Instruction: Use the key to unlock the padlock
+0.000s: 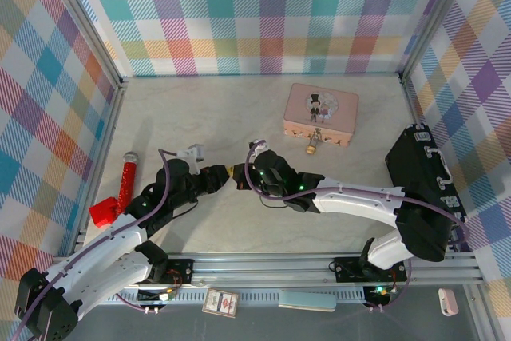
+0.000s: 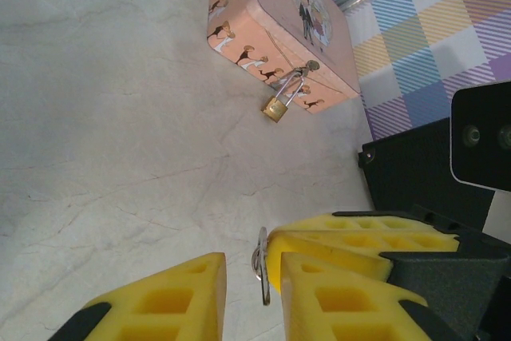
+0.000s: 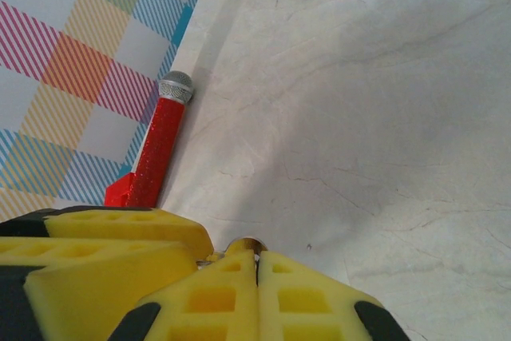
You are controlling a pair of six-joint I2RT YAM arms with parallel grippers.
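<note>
Two grippers meet tip to tip at the key, well left of the pink tin [image 1: 321, 109].

Farthest left of the tin, a red tool [image 1: 126, 177] lies along the checked wall. Nearer the tin, the left gripper [image 2: 251, 267] has its yellow fingers spread, with the key [image 2: 260, 271] standing in the gap between them. The right gripper [image 3: 257, 257], facing it, has its fingers pressed together, pinching the key's end. The padlock [image 2: 277, 108] sits against the tin's front side, shackle at the clasp, brass body on the table [image 1: 200, 117], well apart from both grippers.
</note>
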